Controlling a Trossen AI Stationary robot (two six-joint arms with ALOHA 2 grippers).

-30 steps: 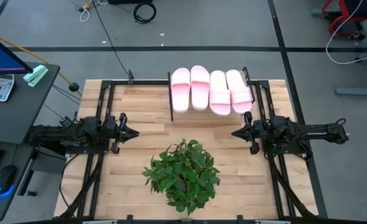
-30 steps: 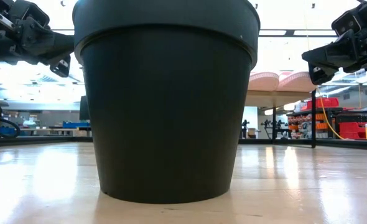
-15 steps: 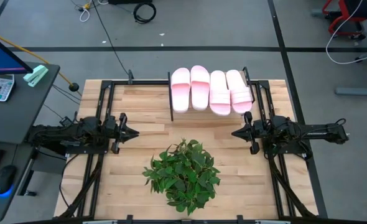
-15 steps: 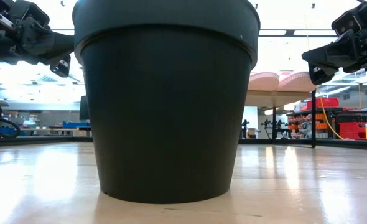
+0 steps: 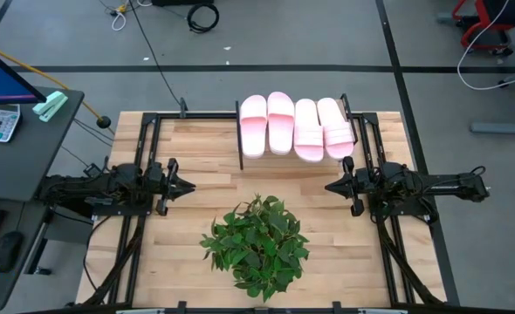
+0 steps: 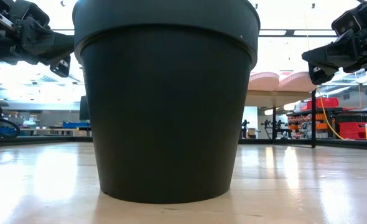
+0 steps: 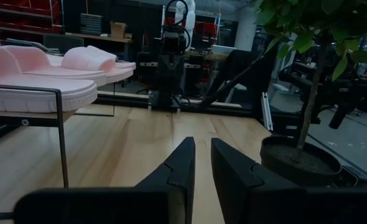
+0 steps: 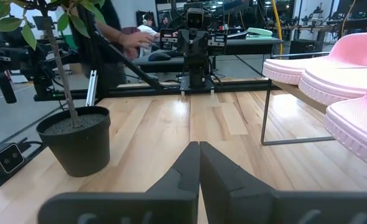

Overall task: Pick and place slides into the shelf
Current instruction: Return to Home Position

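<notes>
Four pale pink slides (image 5: 297,126) lie side by side, soles down, on top of the low shelf (image 5: 240,144) at the table's far edge. They also show in the left wrist view (image 7: 40,78) and the right wrist view (image 8: 333,74). My left gripper (image 5: 190,185) hovers over the table's left side, level and pointing right, its fingers (image 7: 186,155) almost together with a narrow slit between them. My right gripper (image 5: 327,186) hovers on the right side, pointing left, with its fingers (image 8: 190,155) shut. Both stand nearer than the shelf and touch nothing.
A leafy potted plant (image 5: 257,244) in a black pot (image 6: 165,106) stands near the table's near edge, between the two arms. Bare wood lies between the grippers and the shelf's thin black legs (image 8: 265,118). A person's hand (image 8: 137,40) shows beyond the table.
</notes>
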